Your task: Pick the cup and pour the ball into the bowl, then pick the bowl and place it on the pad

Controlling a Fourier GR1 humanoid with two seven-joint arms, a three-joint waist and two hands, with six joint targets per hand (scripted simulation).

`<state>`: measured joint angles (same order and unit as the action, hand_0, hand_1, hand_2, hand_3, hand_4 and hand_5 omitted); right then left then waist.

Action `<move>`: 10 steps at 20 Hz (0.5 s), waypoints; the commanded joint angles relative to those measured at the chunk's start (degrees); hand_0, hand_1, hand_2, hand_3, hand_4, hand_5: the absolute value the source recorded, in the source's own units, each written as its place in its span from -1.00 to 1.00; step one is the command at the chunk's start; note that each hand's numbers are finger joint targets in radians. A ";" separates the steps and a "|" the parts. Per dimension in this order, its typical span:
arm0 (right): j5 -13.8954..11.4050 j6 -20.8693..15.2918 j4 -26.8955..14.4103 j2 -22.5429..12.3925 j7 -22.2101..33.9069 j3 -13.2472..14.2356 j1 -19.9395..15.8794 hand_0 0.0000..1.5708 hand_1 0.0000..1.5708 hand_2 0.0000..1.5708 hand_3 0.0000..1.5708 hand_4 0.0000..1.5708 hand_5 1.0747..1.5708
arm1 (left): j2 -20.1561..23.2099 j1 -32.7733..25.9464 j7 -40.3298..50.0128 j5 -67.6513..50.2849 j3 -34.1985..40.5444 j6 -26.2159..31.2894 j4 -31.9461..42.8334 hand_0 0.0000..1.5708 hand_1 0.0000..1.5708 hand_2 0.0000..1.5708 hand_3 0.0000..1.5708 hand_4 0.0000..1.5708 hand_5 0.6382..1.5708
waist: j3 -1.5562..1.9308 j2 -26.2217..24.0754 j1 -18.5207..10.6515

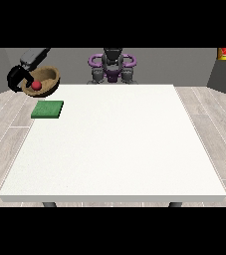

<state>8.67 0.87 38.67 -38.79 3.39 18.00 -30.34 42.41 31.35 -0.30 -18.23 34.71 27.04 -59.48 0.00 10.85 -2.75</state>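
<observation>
One red ball (36,85) sits inside the brown bowl (47,78), which we see held up in the upper left of the frame, tilted with its opening toward the camera, off the left edge of the desk (114,144). We see the black hand at the view's left (18,78) with its fingers curled round the bowl's left rim. Just below the bowl, the green pad (48,109) lies flat on the desk near its far left corner. We see part of the cup at the upper right edge. At top centre, the robot's torso (112,67) stands behind the desk.
</observation>
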 commanded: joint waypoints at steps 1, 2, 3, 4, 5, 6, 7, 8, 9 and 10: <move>1.08 0.17 -0.76 3.05 0.97 0.17 -1.23 1.00 1.00 1.00 -0.38 0.36 0.98 | 1.59 0.85 -0.29 -0.50 -0.17 0.29 1.63 -1.00 -1.00 -1.00 -1.00 0.54 0.96 | 0.02 0.36 0.29; 0.48 -3.61 0.95 6.64 -2.83 -0.18 0.22 1.00 1.00 1.00 -0.43 0.35 0.99 | 0.51 -1.24 -5.60 0.75 0.60 0.56 2.71 -1.00 -1.00 -1.00 -1.00 0.54 0.96 | -0.01 2.17 0.52; 0.98 -2.09 -0.96 5.19 -1.98 0.50 -1.98 1.00 1.00 1.00 -0.43 0.34 0.99 | 0.59 0.12 -3.32 -0.20 -0.28 0.44 1.32 -1.00 -1.00 -1.00 -1.00 0.54 0.97 | 0.02 2.66 -0.98; 1.16 -2.32 -2.12 6.47 -5.07 1.09 1.38 1.00 1.00 1.00 -0.42 0.33 1.00 | 0.13 -1.62 -4.70 -0.12 0.64 -0.21 1.18 -1.00 -1.00 -1.00 -1.00 0.53 0.97 | 0.03 2.39 -0.47; 1.85 -3.24 -0.61 5.85 -2.78 1.52 -3.34 1.00 1.00 1.00 -0.32 0.31 1.00 | 4.23 2.24 -5.31 -1.16 1.90 1.65 4.50 -1.00 -1.00 -1.00 -1.00 0.54 0.97 | 0.00 5.95 0.01; 1.23 -1.75 -3.64 6.36 -5.79 1.40 0.77 1.00 1.00 1.00 -0.32 0.29 1.00 | 2.38 -0.84 -2.85 -2.05 0.97 2.14 2.05 -1.00 -1.00 -1.00 -1.00 0.53 0.97 | 0.04 2.67 -1.31; 2.71 -0.30 -2.99 4.00 -4.17 2.81 -1.71 1.00 1.00 1.00 -0.26 0.29 1.00 | 5.09 -0.21 -5.48 -1.59 1.74 3.77 4.09 -1.00 -1.00 -1.00 -1.00 0.53 0.97 | 0.02 4.54 -0.69; 2.57 0.55 -4.81 2.75 -0.90 2.65 -2.46 1.00 1.00 1.00 -0.30 0.30 1.00 | 0.19 -1.16 -1.71 -0.63 -1.64 0.00 -0.45 -1.00 -1.00 -1.00 -1.00 0.53 0.97 | 0.05 0.38 -0.93; 2.52 0.26 -4.72 5.33 -3.69 2.22 -1.50 1.00 1.00 1.00 -0.25 0.28 1.00 | 1.79 1.13 -1.12 -1.91 -0.10 -1.04 1.50 -1.00 -1.00 -1.00 -1.00 0.53 0.97 | 0.05 2.02 0.53; 4.91 0.50 -5.74 3.27 -2.82 5.19 -2.29 1.00 1.00 1.00 -0.24 0.26 1.00 | 3.19 0.02 -0.86 -2.60 0.07 1.95 1.59 -1.00 -1.00 -1.00 -1.00 0.53 0.97 | 0.05 1.99 -0.44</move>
<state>11.14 0.40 35.16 -34.65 0.53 20.43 -31.78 44.51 31.34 -2.61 -19.61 34.90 27.98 -57.81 0.04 13.07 -3.11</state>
